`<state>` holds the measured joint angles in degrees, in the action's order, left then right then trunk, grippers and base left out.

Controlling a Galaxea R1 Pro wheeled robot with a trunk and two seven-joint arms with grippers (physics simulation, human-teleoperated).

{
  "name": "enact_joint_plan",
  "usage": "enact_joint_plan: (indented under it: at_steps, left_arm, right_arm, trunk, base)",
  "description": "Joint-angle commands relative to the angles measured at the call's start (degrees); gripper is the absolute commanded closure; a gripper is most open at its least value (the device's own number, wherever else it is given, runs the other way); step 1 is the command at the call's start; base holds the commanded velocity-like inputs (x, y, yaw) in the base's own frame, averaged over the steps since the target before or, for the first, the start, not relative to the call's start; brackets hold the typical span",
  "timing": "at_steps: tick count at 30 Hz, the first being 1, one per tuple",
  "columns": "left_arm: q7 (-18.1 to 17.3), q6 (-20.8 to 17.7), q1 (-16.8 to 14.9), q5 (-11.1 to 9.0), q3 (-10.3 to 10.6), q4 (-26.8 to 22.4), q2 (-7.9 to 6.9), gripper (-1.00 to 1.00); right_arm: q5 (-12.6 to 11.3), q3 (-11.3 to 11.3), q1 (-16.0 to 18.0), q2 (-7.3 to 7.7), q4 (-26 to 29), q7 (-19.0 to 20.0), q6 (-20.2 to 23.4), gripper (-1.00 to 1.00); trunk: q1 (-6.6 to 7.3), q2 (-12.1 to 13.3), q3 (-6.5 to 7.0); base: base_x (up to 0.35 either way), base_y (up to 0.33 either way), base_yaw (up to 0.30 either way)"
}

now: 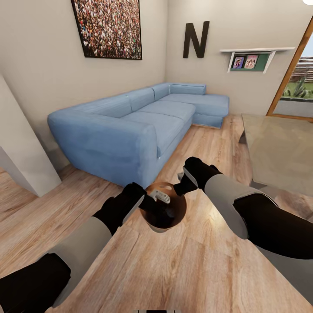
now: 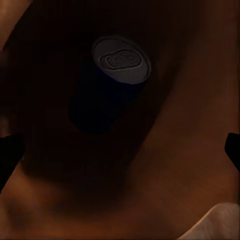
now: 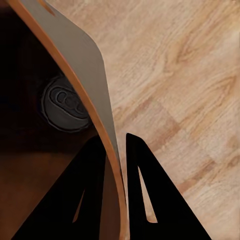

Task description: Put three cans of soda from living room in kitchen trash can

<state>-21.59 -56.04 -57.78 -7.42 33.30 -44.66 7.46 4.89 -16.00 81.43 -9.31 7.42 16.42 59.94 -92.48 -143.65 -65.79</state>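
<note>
Right gripper (image 3: 116, 150) pinched on the bin (image 3: 95, 65) wall, one finger inside, one outside. Left gripper (image 2: 120, 150) over the bin's mouth, fingertips wide apart, nothing between them. Blue can (image 2: 107, 87) lying inside the bin. Bin held above plank floor (image 1: 182, 269); sofa (image 1: 139, 121) at eleven o'clock.

The round tapered bin with tan-brown inner wall (image 1: 164, 217) is held above the light wood plank floor (image 1: 182, 269), between both arms. Its mouth is partly occupied by the left gripper (image 1: 161, 201), whose fingers are spread inside. A dark blue can with a grey metal top (image 2: 111, 85) is seen lying within the bin. The bin's wall is pinched by the right gripper (image 3: 116, 165). Beyond the bin, passage is blocked by the blue corner sofa (image 1: 130, 126); to the bin's right, by the grey low table (image 1: 282, 152). Open floor is seen between the two.
</note>
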Motion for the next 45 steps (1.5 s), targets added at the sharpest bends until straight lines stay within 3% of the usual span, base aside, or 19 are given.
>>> enact_joint_plan:
  at_steps: [1,6,10,12,14,17,19,21,22,23,26,28,30,31,36,38,41,42,45]
  left_arm:
    - [-0.06,0.09,0.03,0.96,0.00,-0.52,-0.08,-1.00]
    - [-0.45,-0.66,0.59,0.57,-0.25,-8.52,-0.66,-1.00]
    - [-3.35,-3.91,5.85,0.29,-0.40,-24.24,-5.02,-1.00]
    - [-7.93,-3.96,7.77,0.24,-0.46,-31.07,-8.59,-1.00]
    - [-10.29,-3.96,8.28,0.23,-0.52,-33.51,-10.80,-1.00]
    - [-15.18,-3.96,8.88,0.22,-1.90,-36.90,-16.64,-1.00]
    - [-18.66,-3.96,9.05,0.21,-6.79,-37.85,-21.68,-1.00]
    - [-20.40,-3.96,9.15,0.26,-10.42,-37.91,-24.04,-1.00]
    - [-22.36,-3.75,10.50,0.56,-19.67,-37.73,-27.04,-1.00]
    - [-22.58,-2.08,11.50,0.79,-24.70,-37.36,-27.73,-1.00]
    - [-19.94,0.89,12.89,1.87,-34.55,-34.67,-28.33,-1.00]
    - [-17.26,2.21,13.13,2.43,-36.66,-32.90,-28.41,-1.00]
    - [-9.81,6.25,13.39,3.03,-38.83,-27.85,-28.44,-1.00]
    - [-6.05,8.16,13.45,3.19,-39.28,-24.89,-28.42,-1.00]
    - [0.80,16.10,13.64,3.37,-39.81,-14.74,-27.71,-1.00]
    - [2.07,22.83,14.41,3.52,-39.87,-8.69,-25.58,-1.00]
    - [2.44,28.82,16.01,3.54,-39.89,-4.88,-24.35,-1.00]
    - [2.56,32.82,17.52,3.54,-39.89,-3.05,-23.91,-1.00]
    - [2.64,37.08,19.49,3.51,-39.89,-1.86,-23.60,-1.00]
  right_arm:
    - [-0.50,0.37,0.05,0.02,0.01,0.37,0.06,1.00]
    - [-0.50,0.49,0.05,0.13,-0.02,0.37,0.06,1.00]
    - [-0.50,0.66,0.05,0.26,-0.04,0.40,0.06,1.00]
    - [-0.50,0.69,0.05,0.31,-0.04,0.43,0.06,1.00]
    - [-0.50,0.70,0.05,0.35,-0.04,0.44,0.06,1.00]
    - [-0.50,0.63,0.05,0.43,-0.04,0.45,0.06,1.00]
    - [-0.50,0.57,0.03,0.87,-0.09,0.47,0.06,1.00]
    - [-0.50,0.56,0.01,1.16,-0.14,0.50,0.06,1.00]
    - [-0.50,0.54,-0.11,1.80,-0.20,0.49,0.06,1.00]
    - [-0.50,0.54,-0.37,2.27,-0.22,0.48,0.06,1.00]
    - [-0.50,0.54,-1.45,4.12,-0.22,0.51,0.06,1.00]
    - [-0.50,0.53,-2.01,5.19,-0.22,0.59,0.06,1.00]
    - [-0.50,0.51,-3.19,7.72,-0.22,0.83,0.06,1.00]
    - [-0.50,0.52,-3.93,8.87,-0.20,0.92,0.06,1.00]
    - [-0.50,0.53,-7.36,12.19,-0.03,1.19,0.06,1.00]
    - [-0.53,0.79,-9.98,14.41,0.08,1.38,0.06,1.00]
    - [-0.52,3.62,-11.61,15.74,0.08,1.50,0.06,1.00]
    - [-0.51,7.24,-12.88,16.49,0.07,1.53,0.06,1.00]
    - [-0.50,10.92,-14.11,17.38,0.05,1.52,0.06,1.00]
  trunk:
    - [0.01,0.00,0.00]
    - [0.01,0.00,0.00]
    - [0.01,0.00,0.00]
    - [0.01,0.00,0.00]
    - [0.01,0.00,0.00]
    - [0.01,0.00,0.00]
    - [0.01,0.00,0.00]
    - [0.01,0.00,0.00]
    - [0.01,0.00,0.00]
    - [0.01,0.00,0.00]
    - [0.01,0.00,0.00]
    - [0.01,0.00,0.00]
    - [0.01,0.00,0.00]
    - [0.01,0.00,0.00]
    - [0.01,0.00,0.00]
    - [0.01,0.00,0.00]
    - [0.01,0.00,0.00]
    - [0.01,0.00,0.00]
    - [0.01,0.00,0.00]
  base:
    - [0.000,0.000,0.000]
    - [0.000,0.000,0.000]
    - [0.000,0.000,0.000]
    - [0.000,0.000,0.000]
    - [0.000,0.000,0.000]
    - [0.000,0.000,0.000]
    - [0.000,0.000,0.000]
    - [0.000,0.000,0.000]
    - [0.000,0.000,0.000]
    - [0.000,0.000,0.000]
    - [0.003,0.000,0.000]
    - [0.034,0.000,0.000]
    - [0.086,0.000,0.000]
    - [0.087,0.000,0.000]
    - [0.043,0.000,0.000]
    - [0.008,0.000,0.000]
    - [0.003,0.000,0.000]
    - [0.001,0.000,0.000]
    - [0.000,0.000,0.000]
